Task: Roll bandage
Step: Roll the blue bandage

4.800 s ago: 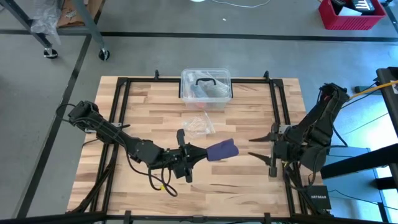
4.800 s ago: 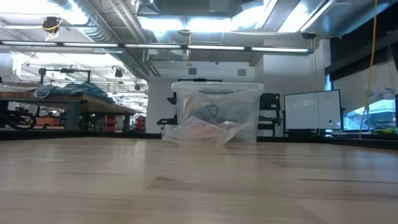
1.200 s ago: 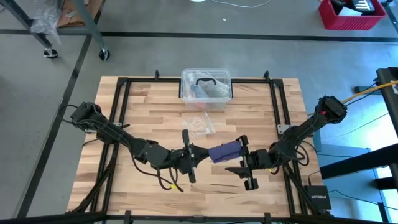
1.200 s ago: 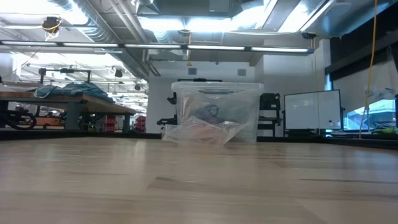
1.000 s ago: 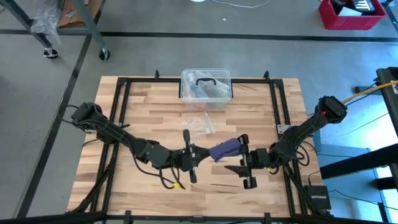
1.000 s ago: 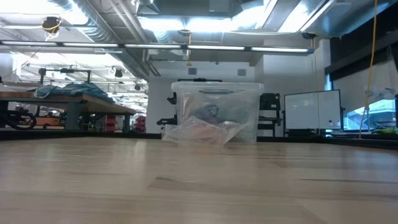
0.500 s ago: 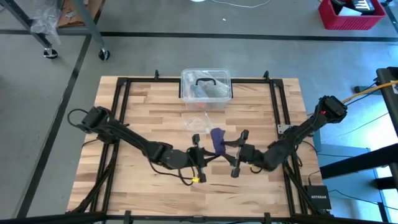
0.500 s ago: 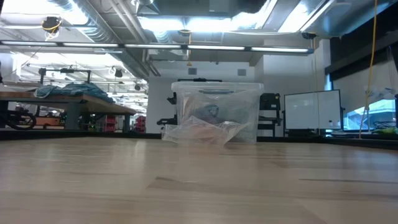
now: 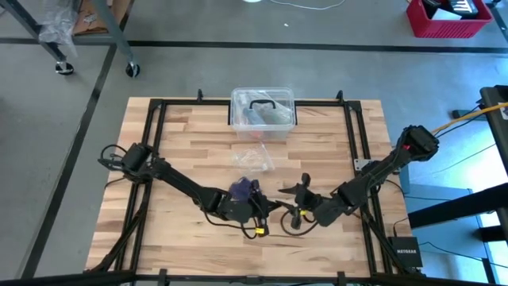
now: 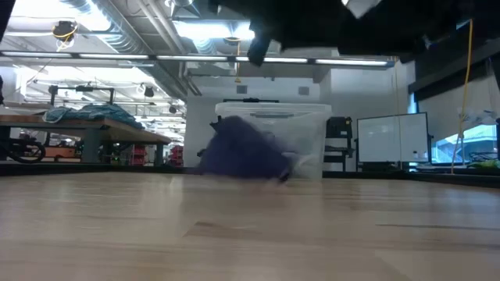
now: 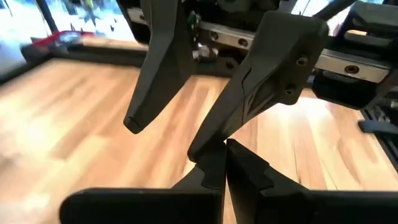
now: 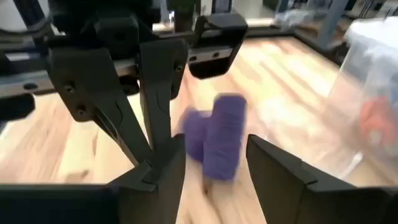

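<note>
Worktop, wood, both arms meeting near its middle, toward the near edge.

Bandage: a bunched purple lump, not laid out flat, in the air above the wood just left of centre. It is right beside the left arm's wrist, on its far side. From table height it shows as a blurred purple heap in front of the box.

Left gripper: jaws closed, tips together; nothing seen between them. The bandage is not in their grip.

Right gripper: jaws partly open and holding nothing, facing the left gripper tip to tip, close. Its wrist view has the bandage in the air over the wood beyond the parted jaws.

Clear box with a black handle at the far edge, centre. Crinkled plastic wrapper between the box and the bandage, apart from both.
</note>
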